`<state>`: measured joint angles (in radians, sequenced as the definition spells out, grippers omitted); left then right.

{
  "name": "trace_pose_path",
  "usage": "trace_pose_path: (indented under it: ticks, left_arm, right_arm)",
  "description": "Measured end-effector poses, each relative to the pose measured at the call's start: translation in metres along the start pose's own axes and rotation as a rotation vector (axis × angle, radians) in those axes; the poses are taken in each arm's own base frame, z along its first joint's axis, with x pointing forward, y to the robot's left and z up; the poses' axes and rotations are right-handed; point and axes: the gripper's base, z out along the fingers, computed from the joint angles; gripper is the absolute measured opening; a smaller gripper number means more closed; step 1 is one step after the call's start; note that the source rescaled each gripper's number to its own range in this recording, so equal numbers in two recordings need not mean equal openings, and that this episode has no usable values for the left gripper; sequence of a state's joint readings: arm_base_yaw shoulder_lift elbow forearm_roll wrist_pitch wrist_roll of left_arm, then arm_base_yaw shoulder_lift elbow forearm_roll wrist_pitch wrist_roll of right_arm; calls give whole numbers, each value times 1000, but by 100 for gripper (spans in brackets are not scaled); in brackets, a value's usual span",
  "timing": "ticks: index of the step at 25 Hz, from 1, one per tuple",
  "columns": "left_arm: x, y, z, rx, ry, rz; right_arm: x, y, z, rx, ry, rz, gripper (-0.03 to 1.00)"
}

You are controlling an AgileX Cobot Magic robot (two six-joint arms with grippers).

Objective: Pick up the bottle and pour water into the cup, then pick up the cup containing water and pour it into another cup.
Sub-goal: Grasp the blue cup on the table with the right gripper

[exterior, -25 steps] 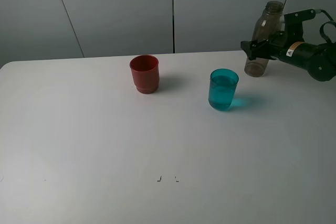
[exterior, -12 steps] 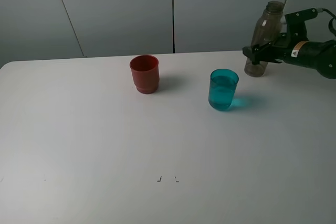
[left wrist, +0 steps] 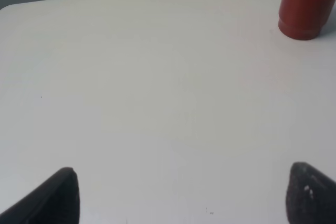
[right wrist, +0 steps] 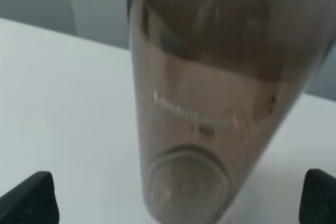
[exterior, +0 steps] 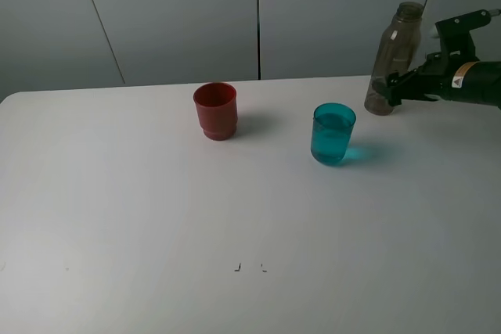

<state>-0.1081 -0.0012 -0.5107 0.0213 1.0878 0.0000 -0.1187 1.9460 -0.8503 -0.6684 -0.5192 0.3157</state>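
The smoky grey-brown bottle (exterior: 394, 59) stands upright at the back right of the table and fills the right wrist view (right wrist: 210, 93). My right gripper (exterior: 396, 88) is open, its fingertips just right of the bottle's lower body; in the right wrist view the gripper (right wrist: 173, 198) shows spread wide with the bottle between and beyond the tips. The teal cup (exterior: 333, 134) holds water, in front of and left of the bottle. The red cup (exterior: 215, 110) stands left of it and shows in the left wrist view (left wrist: 306, 4). My left gripper (left wrist: 181, 198) is open and empty over bare table.
The white table (exterior: 156, 217) ends at a grey panelled wall (exterior: 172, 13) just behind the bottle. Two small dark marks (exterior: 249, 267) lie near the front middle. The left arm is out of the exterior view.
My right gripper has drawn back to the right, away from the bottle, which stays standing where it was. The cups have not moved.
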Motion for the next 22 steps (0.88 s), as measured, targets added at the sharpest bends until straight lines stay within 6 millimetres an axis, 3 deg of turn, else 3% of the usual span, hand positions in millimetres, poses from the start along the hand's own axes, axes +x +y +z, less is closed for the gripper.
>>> trace_pose_path:
  ticks: [8, 16, 22]
  left_arm:
    - [0, 0, 0, 0, 0, 0]
    - [0, 0, 0, 0, 0, 0]
    - [0, 0, 0, 0, 0, 7]
  right_arm:
    - [17, 19, -49, 7, 74, 4, 100]
    - [64, 51, -82, -140, 228, -119, 100]
    - [54, 64, -84, -278, 73, -182, 100]
